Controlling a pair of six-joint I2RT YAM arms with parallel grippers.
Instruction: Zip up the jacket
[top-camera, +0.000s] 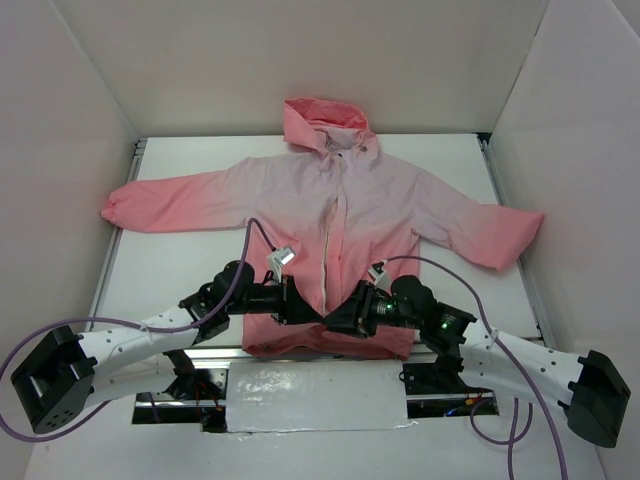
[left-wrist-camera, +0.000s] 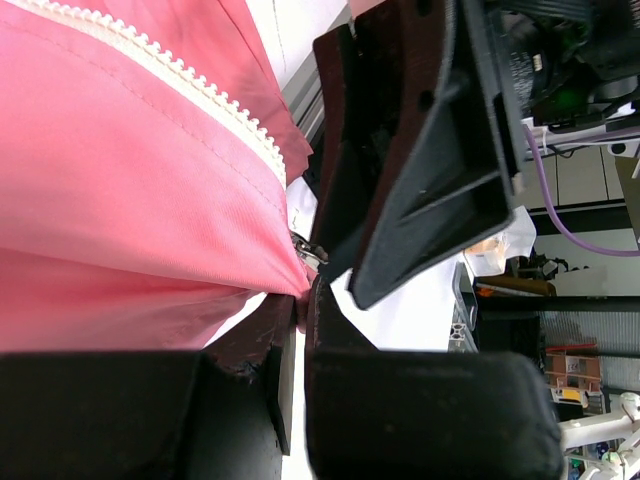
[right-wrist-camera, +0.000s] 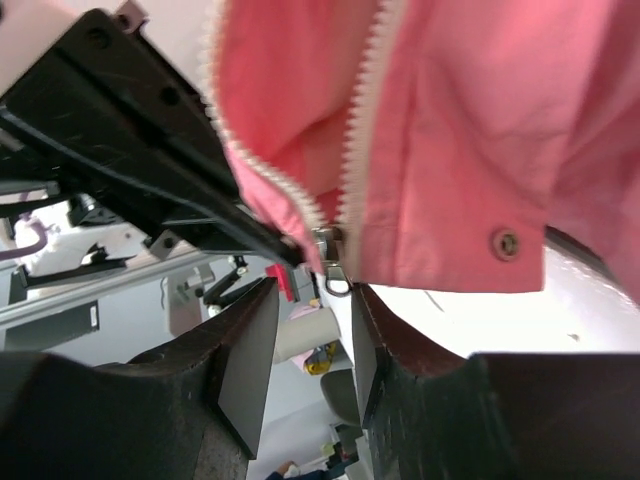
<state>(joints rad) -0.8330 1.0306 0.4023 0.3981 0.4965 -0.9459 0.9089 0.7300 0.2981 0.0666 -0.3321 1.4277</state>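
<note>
A long-sleeved hooded rain jacket (top-camera: 400, 205), pale pink at the chest and deepening to coral at hem, cuffs and hood, lies flat and face up on a white table (top-camera: 180, 270). Its sleeves are spread wide, the hood is far from the arms, and the hem is nearest their bases. Its light-toothed front zipper (top-camera: 334, 215) runs down the middle, and in the right wrist view its two rows of teeth part from each other above the hem. Both black two-finger grippers meet at the foot of that zipper. The left gripper (top-camera: 305, 305) is clamped on the hem at the bottom of one zipper edge, its jaws nearly together with coral cloth pinched between them. The right gripper (right-wrist-camera: 315, 300) comes in from the opposite side with its jaws apart. The small metal slider (right-wrist-camera: 333, 262) and its dangling pull hang at the mouth of the gap, not yet pinched. A round metal snap (right-wrist-camera: 504, 243) sits on the hem corner just beside them. The step in hand appears to be taking hold of the slider. To do it well, the right gripper should centre the pull between its pads before squeezing, catching metal only and no loose fabric. The left should hold the hem taut and low, so that a pull toward the hood runs straight along the teeth. A grip that snags cloth would likely jam the slider.
</note>
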